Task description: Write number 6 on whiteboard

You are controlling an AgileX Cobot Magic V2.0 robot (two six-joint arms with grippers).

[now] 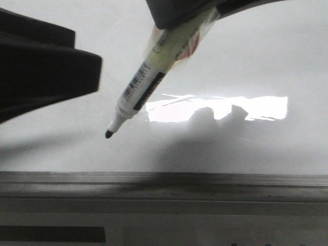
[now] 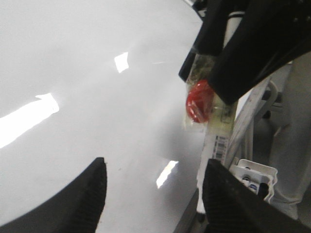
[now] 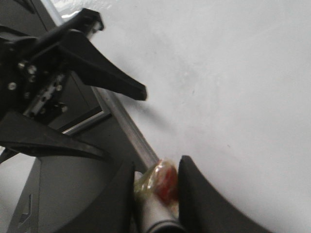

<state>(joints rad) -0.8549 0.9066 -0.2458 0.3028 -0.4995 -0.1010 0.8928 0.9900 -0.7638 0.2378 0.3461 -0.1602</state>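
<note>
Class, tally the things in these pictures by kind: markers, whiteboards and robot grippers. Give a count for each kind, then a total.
Markers: 1, the marker held in the right gripper.
Whiteboards: 1, the whiteboard, with no drawn line visible on it.
Grippers: 2, the right gripper and the left gripper, which is open.
Total: 4.

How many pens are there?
1. The pen is pinched in the right gripper, slanting down over the whiteboard, tip bare. The left gripper is open, holding none. More may sit outside these views.

marker (image 1: 148, 77) top behind right end effector (image 1: 184, 15)
</note>
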